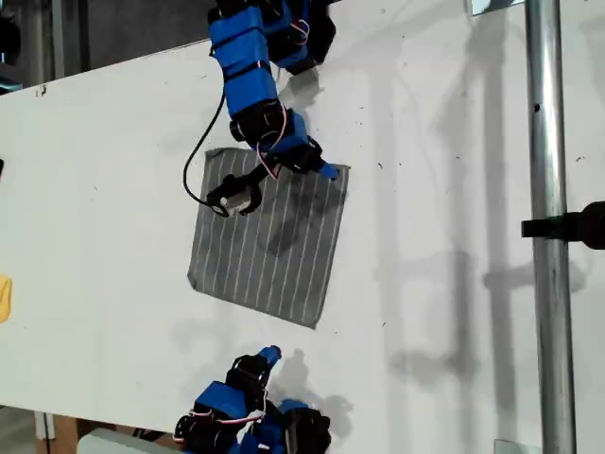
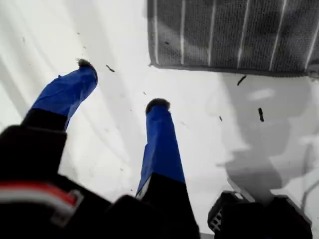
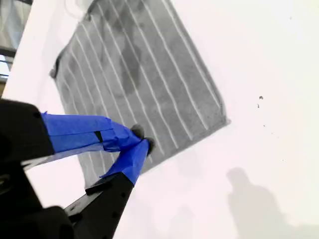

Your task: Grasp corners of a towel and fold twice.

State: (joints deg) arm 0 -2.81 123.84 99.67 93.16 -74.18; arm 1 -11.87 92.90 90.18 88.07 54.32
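Towel (image 1: 269,246): flat on white surface (image 1: 113,170)
First claw (image 2: 122,87): released, over bare surface near towel edge
Second claw (image 3: 142,139): clenched at towel's edge

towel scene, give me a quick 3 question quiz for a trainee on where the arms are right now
1. True or false: the towel lies flat and unfolded on the white table.
2. Which gripper has its jaws wide apart over bare table, short of the towel's edge? A) my first gripper B) my second gripper C) both
3. Fill in: in the exterior view, the small yellow object sits at the view's ____ edge.

Key: 1 true; 2 A (my second gripper's tips are together at the towel); 3 left.
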